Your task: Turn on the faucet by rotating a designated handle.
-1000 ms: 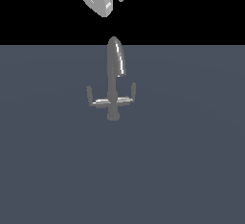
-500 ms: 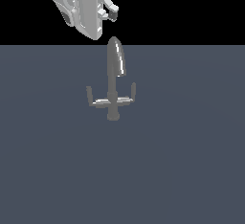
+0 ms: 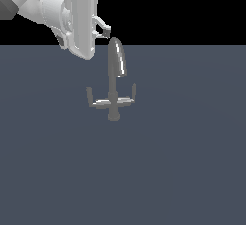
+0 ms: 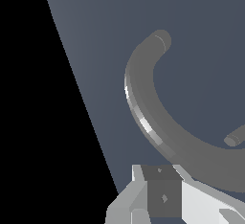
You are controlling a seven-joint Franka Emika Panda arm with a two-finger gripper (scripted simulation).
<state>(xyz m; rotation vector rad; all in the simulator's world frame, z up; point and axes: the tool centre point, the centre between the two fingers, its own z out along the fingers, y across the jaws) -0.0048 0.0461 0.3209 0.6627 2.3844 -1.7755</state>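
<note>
Faucet (image 3: 114, 82) curves only in wrist view — tool (image 3: 103, 29) closed.

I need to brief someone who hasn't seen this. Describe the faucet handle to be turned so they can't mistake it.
Find the small grey metal faucet with the tall bullet-shaped spout on the flat blue-grey surface. Two thin arms branch from its stem. The handle is the arm on the exterior view's left, ending in an upright tip, with a brighter glint than its right twin.

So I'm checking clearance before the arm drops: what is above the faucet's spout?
The gripper hangs just above and to the exterior view's left of the spout of the faucet, not touching it. The wide gripper body leaves its fingers in view, and their tips are together.
</note>
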